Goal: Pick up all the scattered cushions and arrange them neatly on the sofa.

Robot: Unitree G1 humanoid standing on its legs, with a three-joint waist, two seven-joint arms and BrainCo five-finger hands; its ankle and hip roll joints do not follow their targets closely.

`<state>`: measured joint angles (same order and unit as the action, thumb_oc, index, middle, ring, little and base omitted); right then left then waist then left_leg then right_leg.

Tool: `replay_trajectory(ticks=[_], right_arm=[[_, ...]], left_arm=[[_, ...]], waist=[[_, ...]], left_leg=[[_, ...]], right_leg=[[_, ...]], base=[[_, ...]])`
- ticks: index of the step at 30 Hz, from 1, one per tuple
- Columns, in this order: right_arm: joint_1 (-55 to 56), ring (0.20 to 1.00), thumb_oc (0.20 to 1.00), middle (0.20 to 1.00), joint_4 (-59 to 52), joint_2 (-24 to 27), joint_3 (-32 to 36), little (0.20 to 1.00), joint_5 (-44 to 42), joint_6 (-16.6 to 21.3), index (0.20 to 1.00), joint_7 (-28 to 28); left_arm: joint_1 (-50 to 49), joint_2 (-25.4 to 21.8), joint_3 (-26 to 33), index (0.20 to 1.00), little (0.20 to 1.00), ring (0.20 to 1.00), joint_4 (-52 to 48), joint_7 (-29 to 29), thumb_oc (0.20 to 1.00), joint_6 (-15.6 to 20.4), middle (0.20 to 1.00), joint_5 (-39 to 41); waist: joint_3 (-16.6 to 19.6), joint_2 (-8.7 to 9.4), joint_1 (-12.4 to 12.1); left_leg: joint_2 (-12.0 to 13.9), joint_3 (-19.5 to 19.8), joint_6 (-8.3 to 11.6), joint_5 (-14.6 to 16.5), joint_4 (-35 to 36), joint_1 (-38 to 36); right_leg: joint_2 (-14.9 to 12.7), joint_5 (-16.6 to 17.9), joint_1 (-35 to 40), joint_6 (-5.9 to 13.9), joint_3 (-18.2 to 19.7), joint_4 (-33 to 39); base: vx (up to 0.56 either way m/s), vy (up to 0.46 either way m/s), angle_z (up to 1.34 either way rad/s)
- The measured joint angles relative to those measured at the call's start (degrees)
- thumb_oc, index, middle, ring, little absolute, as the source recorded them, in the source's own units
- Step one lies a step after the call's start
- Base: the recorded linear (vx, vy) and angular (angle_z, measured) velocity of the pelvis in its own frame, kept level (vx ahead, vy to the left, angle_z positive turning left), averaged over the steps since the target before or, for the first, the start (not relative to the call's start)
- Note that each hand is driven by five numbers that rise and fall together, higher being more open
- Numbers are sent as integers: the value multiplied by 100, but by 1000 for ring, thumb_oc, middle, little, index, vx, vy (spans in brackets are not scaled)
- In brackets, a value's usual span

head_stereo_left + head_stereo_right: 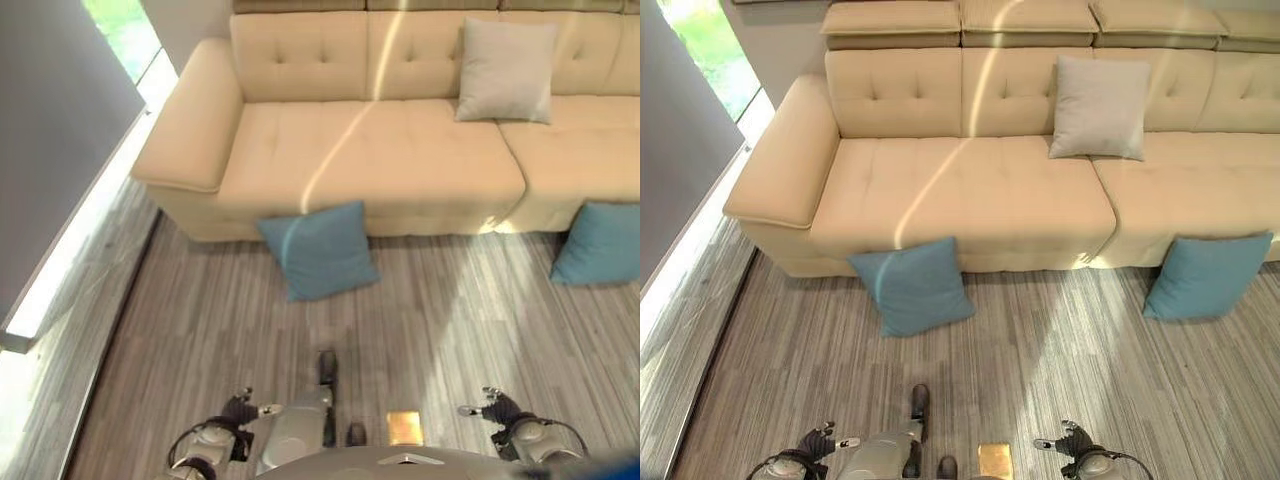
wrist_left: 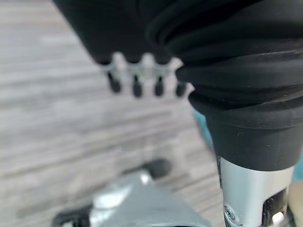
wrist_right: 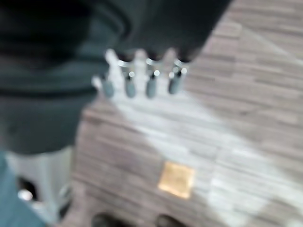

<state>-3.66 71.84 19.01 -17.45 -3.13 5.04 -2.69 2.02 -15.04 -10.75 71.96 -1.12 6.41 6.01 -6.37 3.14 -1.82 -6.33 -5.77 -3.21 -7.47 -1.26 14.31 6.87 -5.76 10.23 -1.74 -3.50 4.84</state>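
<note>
A beige sofa [image 1: 400, 160] spans the far side. A grey cushion [image 1: 505, 70] leans upright against its backrest, right of the middle. One blue cushion [image 1: 318, 250] stands on the floor, propped against the sofa's front below the left seat. A second blue cushion [image 1: 1205, 275] leans on the sofa's front at the far right. My left hand [image 1: 238, 410] and right hand [image 1: 500, 408] hang low near me, well short of both blue cushions. In the wrist views the left fingers [image 2: 137, 85] and the right fingers [image 3: 129, 85] are straight and hold nothing.
Striped wooden floor [image 1: 450, 320] lies between me and the sofa. A grey wall and a bright window strip [image 1: 70, 250] run along the left side. A small brass square [image 1: 404, 427] is set in the floor close in front of me.
</note>
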Motion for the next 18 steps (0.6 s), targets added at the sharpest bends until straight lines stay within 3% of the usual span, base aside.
replay_trajectory(ticks=[2,3,4,5,6,7,8,10,11,13,15,16,17,18], right_arm=[[63,1000,1000,1000,-8,88,-1,1000,4,-13,1000,18],[160,1000,1000,1000,-226,-23,-49,1000,11,-22,1000,42],[231,1000,1000,1000,-305,-24,-124,1000,10,-19,1000,45],[245,1000,1000,1000,-376,-15,-118,1000,9,-8,1000,41],[268,1000,1000,1000,-375,14,-101,1000,9,-23,1000,26],[242,1000,1000,1000,-381,36,-80,1000,9,-34,1000,21],[219,1000,1000,1000,-389,23,-66,1000,9,-35,1000,23],[120,1000,1000,1000,-464,-39,-104,1000,10,-24,1000,37],[129,1000,1000,1000,-465,-64,-106,1000,10,-19,1000,41],[64,1000,1000,1000,-457,-56,-104,1000,10,-29,1000,44],[103,1000,1000,1000,-456,-81,-105,1000,9,-28,1000,44],[155,1000,1000,1000,-420,-72,-88,1000,9,-35,1000,39],[155,1000,1000,1000,-349,-51,-76,1000,9,-39,1000,35],[157,1000,1000,1000,-332,-43,-60,1000,8,-39,1000,34]], left_arm=[[-20,109,-24,1000,1000,1000,153,3,1000,-24,1000,-2],[55,-11,-133,1000,1000,1000,131,13,1000,-75,1000,-3],[107,-107,-256,1000,1000,1000,77,21,1000,-60,1000,-2],[125,-136,-262,1000,1000,1000,43,29,1000,-71,1000,-1],[221,-138,-252,1000,1000,1000,4,37,1000,-62,1000,1],[370,-102,-257,1000,1000,1000,-47,41,1000,-38,1000,1],[449,-85,-258,1000,1000,1000,-92,44,1000,-44,1000,3],[602,-42,-253,1000,1000,1000,-73,56,1000,-61,1000,3],[607,-64,-252,1000,1000,1000,-86,57,1000,-54,1000,1],[593,-74,-229,1000,1000,1000,-24,53,1000,-47,1000,-2],[444,-139,-233,1000,1000,1000,33,64,1000,-54,1000,-8],[339,-124,-244,1000,1000,1000,28,59,1000,-53,1000,-52],[264,-64,-258,1000,1000,1000,29,62,1000,-55,1000,-59],[226,-32,-259,1000,1000,1000,30,77,1000,-54,1000,-101]], waist=[[64,-344,-10],[47,-332,58],[42,-279,149],[57,-211,218],[68,-107,309],[36,-34,276],[-38,-73,252],[-173,-273,284],[-201,-248,303],[-238,-241,305],[-219,-13,310],[-186,36,318],[-151,-7,307],[-134,-33,254]], left_leg=[[220,11,-468,-39,256,-521],[355,189,-731,61,514,-957],[288,214,-754,156,531,-1090],[217,249,-747,238,518,-1147],[75,318,-727,293,505,-1236],[15,338,-733,417,501,-1322],[8,347,-736,482,504,-1390],[151,545,-599,632,530,-1604],[157,583,-560,663,523,-1710],[226,781,-486,965,527,-2000],[117,896,-330,1114,524,-2253],[110,1033,-251,1264,509,-2389],[198,1109,-163,1376,410,-2459],[267,1124,-53,1436,263,-2442]], right_leg=[[371,-189,-105,271,55,-810],[345,-366,-979,504,-126,-3006],[135,-394,-1599,523,-226,-4240],[-36,-447,-1844,511,-203,-4670],[-450,-625,-2133,631,-132,-4917],[-731,-704,-2428,637,-22,-4911],[-900,-745,-2611,617,16,-4860],[-875,-720,-2710,609,134,-3468],[-864,-572,-2716,567,130,-3004],[-564,-6,-2723,519,378,-1911],[-575,686,-2595,593,402,-1112],[-626,1180,-2477,388,406,-1122],[-538,1164,-2318,132,350,-1058],[-500,1181,-2136,73,308,-863]], base=[[170,145,-50],[128,110,-28],[128,103,4],[112,60,35],[197,70,39],[240,33,30],[258,-5,11],[262,-37,25],[352,-76,41],[252,-70,38],[156,-79,53],[177,-86,57],[110,-52,43],[154,-128,27]])
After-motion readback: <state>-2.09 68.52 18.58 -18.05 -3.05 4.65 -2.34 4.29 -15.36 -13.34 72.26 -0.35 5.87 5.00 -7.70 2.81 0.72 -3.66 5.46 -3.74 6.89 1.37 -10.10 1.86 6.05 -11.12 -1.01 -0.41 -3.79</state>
